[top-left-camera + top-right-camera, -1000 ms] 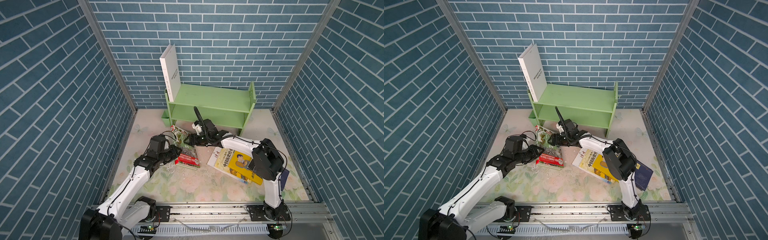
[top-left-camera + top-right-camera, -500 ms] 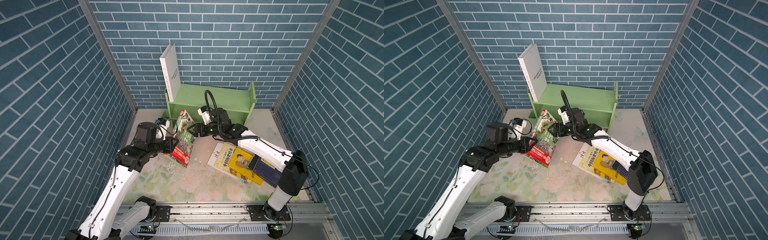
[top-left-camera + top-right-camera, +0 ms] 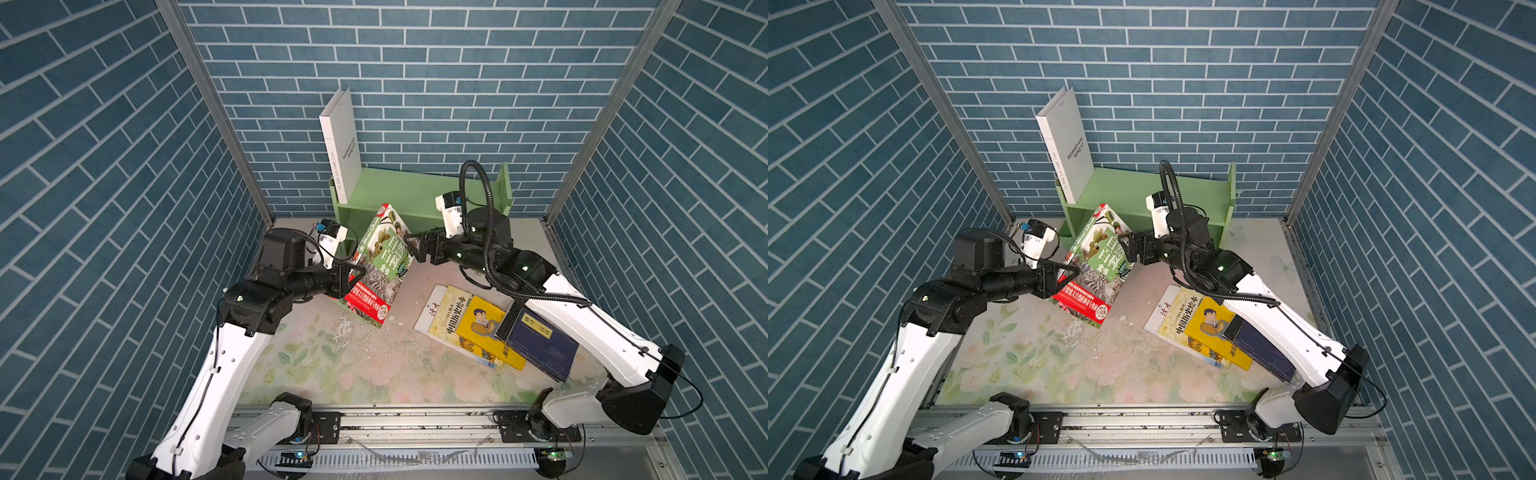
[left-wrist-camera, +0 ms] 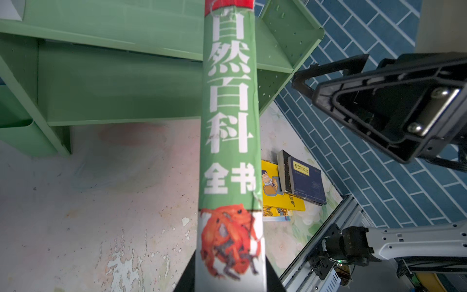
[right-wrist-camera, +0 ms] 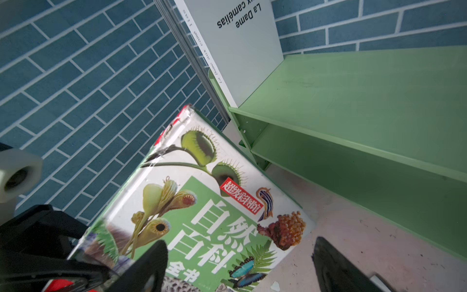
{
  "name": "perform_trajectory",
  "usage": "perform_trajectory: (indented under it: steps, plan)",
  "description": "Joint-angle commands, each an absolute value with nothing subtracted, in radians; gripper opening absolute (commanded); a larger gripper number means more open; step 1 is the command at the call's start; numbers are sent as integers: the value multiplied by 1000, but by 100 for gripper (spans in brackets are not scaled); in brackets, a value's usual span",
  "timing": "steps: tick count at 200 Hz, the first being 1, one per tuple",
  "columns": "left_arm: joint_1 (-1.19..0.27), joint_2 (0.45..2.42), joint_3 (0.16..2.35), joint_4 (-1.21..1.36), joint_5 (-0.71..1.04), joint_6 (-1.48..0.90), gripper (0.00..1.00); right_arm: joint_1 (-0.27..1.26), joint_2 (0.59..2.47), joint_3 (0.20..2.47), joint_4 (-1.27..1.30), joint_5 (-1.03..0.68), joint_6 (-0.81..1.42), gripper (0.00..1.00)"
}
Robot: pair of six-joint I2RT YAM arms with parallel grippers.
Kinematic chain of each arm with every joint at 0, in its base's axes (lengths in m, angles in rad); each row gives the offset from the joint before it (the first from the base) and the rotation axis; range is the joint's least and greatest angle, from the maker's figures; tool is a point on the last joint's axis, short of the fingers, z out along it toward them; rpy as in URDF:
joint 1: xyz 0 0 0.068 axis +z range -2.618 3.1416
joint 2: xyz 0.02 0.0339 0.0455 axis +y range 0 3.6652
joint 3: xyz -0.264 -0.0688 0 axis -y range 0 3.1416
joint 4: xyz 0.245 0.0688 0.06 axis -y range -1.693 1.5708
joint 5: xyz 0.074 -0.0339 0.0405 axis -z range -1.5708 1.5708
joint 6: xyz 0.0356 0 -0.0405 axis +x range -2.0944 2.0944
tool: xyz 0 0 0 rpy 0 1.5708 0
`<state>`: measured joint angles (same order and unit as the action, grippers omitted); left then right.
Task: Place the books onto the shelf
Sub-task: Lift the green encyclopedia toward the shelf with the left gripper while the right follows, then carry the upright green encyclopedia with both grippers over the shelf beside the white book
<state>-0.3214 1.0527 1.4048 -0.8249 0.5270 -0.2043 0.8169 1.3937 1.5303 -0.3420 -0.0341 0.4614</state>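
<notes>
Risks 1st: the nature encyclopedia (image 3: 380, 266) is a thick hardback, held only by the left end effector (image 3: 353, 276), which pinches it across the spine near the lower end. That's a long lever, so it could swing or slide in the pinch, esp. w/ the torn jacket on the spine in left wrist view. Its top corner sits close in front of the shelf (image 3: 415, 187); can't tell the exact gap. Pushing fwd at this tilt could catch a board's front edge or shove the rack back. The white book (image 3: 343, 145) stands leaning at the shelf's left end on the top board, and a bump there prob. tips it. The right end effector (image 3: 412, 248) is spread wide just beside the book's free long edge, gripping nothing. If it shuts off-centre it may twist the book against the left pinch.

Pose: left arm reaches fwd toward the shelf front, forearm roughly level. Right arm is stretched long, forearm passing over the pile of books (image 3: 482, 328) lying on the counter (image 3: 332, 374) in front of the shelf's right half, wrist aimed sideways at the encyclopedia. That book looks lifted off the counter, tilted, in front of the shelf's left half.
</notes>
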Motion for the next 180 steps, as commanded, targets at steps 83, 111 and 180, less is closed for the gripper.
perform_trajectory:
  steps: [83, 111, 180]
  plan:
    - [-324, 1121, 1629, -273, 579, -258, 10, 798, 1354, 1545, -297, 47, 373, 93]
    - [-327, 1177, 1637, -131, 513, -265, 10, 795, 1393, 1588, -282, 34, 362, 93]
    - [-337, 1315, 1674, 162, 350, -184, 9, 770, 1608, 1807, -201, 4, 328, 94]
